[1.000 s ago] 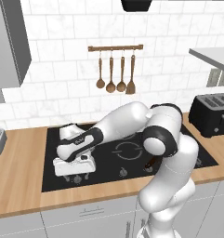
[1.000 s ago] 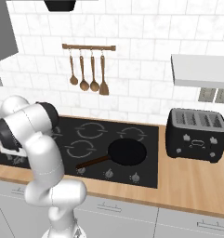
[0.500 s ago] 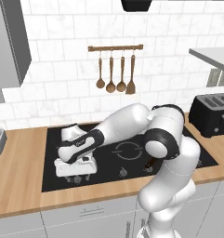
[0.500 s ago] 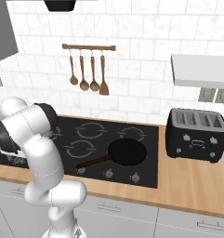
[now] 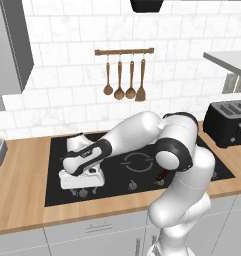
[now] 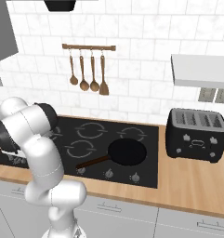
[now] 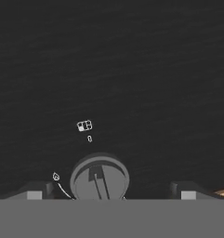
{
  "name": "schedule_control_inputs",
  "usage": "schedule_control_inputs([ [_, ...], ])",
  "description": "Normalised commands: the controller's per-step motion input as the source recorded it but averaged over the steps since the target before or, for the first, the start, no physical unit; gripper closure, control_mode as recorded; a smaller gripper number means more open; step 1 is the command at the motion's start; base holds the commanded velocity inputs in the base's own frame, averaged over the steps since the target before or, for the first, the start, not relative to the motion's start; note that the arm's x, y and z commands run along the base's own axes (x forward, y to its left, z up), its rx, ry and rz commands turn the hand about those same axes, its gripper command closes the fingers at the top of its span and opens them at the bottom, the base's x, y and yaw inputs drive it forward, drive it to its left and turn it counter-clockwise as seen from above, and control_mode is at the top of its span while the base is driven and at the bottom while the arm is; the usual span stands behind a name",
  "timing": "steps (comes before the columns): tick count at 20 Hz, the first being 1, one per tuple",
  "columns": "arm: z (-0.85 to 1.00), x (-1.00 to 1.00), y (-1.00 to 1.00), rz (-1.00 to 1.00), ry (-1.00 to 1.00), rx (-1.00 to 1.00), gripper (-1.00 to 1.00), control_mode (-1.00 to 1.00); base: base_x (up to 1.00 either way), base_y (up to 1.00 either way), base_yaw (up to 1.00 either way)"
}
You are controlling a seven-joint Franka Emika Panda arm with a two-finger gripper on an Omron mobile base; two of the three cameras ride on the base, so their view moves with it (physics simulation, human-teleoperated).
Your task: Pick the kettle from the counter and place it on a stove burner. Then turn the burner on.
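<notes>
Low over the black cooktop (image 5: 142, 175), set in the wood-grain counter (image 5: 22, 200), the arm reaches left. Gripper (image 5: 83, 188) hangs at the front-left edge, fingers spread apart, holding nothing. Kettle (image 5: 76, 143) sits on the rear-left of the glass, mostly hidden behind the forearm. Frying pan (image 6: 126, 152) sits on the right side. Between the fingertips, a grey burner knob (image 7: 100, 179).

Pincer (image 5: 81, 186): low over the front-left of the black cooktop (image 5: 57, 192), fingers apparently pointing down; spread unclear. Behind it, kettle (image 5: 76, 142), partly hidden by the arm. Right: toaster (image 5: 227, 122) on wooden surface (image 5: 17, 200). Above: hanging wooden utensils (image 5: 124, 82).
</notes>
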Motion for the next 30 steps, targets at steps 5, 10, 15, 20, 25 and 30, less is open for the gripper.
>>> schedule_control_inputs([
  [5, -0.23, 0.00, 0.00, 0.00, -0.08, 0.00, -1.00, -1.00, 0.00, 0.00, 0.00],
  [10, -0.02, 0.00, 0.00, 0.00, -0.04, 0.00, -1.00, -1.00, 0.00, 0.00, 0.00],
  [15, 0.00, 0.00, 0.00, 0.00, 0.00, 0.00, 1.00, -1.00, 0.00, 0.00, 0.00],
  [20, 0.00, 0.00, 0.00, 0.00, 0.00, 0.00, 1.00, -1.00, 0.00, 0.00, 0.00],
  [25, 0.00, -0.09, 0.00, 0.03, 0.00, 0.00, 1.00, -1.00, 0.00, 0.00, 0.00],
  [30, 0.00, -0.16, 0.00, 0.21, 0.00, 0.00, 1.00, -1.00, 0.00, 0.00, 0.00],
])
